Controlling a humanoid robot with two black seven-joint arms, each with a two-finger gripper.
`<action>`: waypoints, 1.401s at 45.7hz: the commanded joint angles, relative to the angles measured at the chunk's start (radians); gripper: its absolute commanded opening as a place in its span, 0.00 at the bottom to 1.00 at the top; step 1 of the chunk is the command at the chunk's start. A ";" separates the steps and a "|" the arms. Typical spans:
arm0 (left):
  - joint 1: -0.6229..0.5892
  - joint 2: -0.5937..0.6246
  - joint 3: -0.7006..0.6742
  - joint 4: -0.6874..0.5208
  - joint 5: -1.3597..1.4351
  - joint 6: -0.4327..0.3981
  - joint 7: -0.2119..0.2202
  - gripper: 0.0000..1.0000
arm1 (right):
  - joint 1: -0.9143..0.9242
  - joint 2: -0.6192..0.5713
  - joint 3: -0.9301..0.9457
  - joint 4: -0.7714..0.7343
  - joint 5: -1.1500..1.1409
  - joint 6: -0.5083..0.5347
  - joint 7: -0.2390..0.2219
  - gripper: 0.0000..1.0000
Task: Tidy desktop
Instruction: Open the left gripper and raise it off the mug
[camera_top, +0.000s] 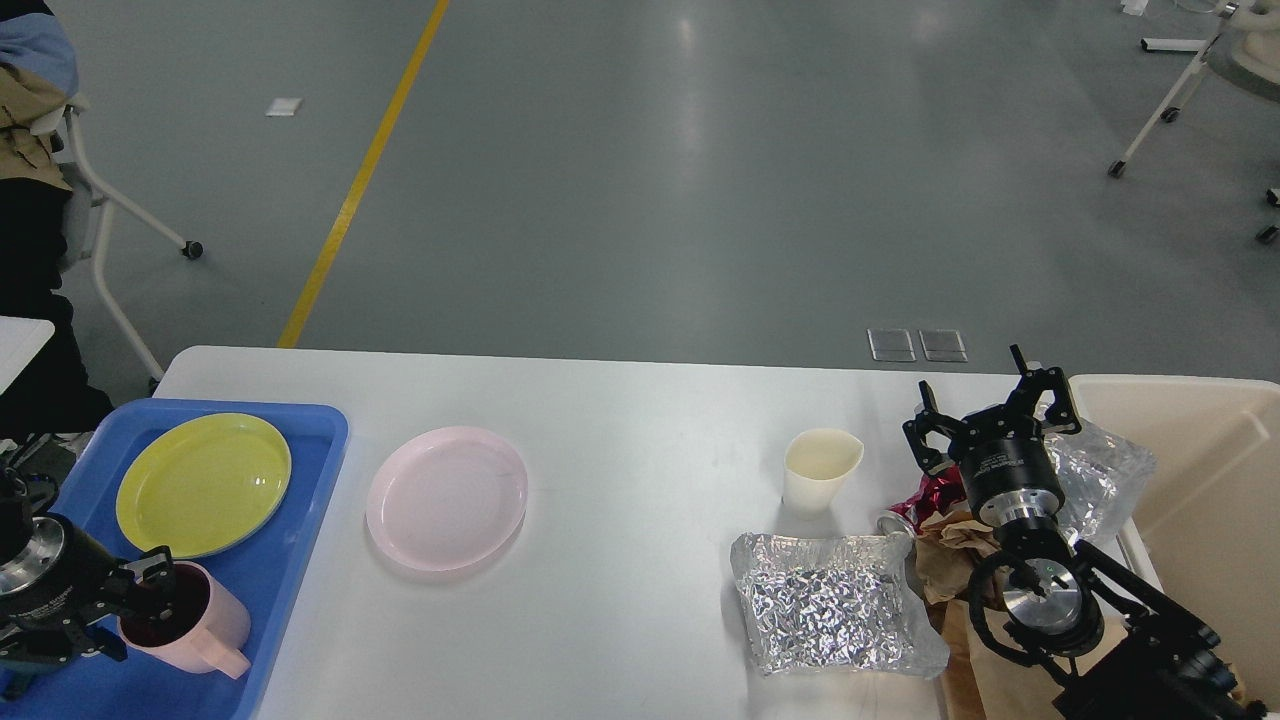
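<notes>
At eight o'clock on the white desktop (640, 440), the left gripper (150, 600) is open at the rim of a pink mug (190, 632) in the blue tray (290, 500), just beside the yellow plate (203, 484). A tilted retreat could tip the mug onto that plate. At four o'clock the right gripper (990, 420) stands spread and empty above foil (830, 612), a crushed red can (915, 505) and brown paper (950, 555); a descent could knock the cream cup (820, 470). A pink plate (446, 497) lies at centre-left.
</notes>
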 joint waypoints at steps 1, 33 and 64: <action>-0.012 0.010 0.025 -0.005 -0.002 -0.033 0.001 0.91 | 0.000 0.000 0.000 -0.001 0.000 0.000 0.000 1.00; -0.849 -0.102 0.405 -0.344 -0.040 -0.131 0.012 0.92 | 0.000 0.002 0.000 -0.001 0.000 0.000 0.000 1.00; -1.282 -0.402 0.323 -0.684 -0.148 -0.132 0.037 0.92 | 0.000 0.002 0.000 -0.001 0.000 0.000 0.000 1.00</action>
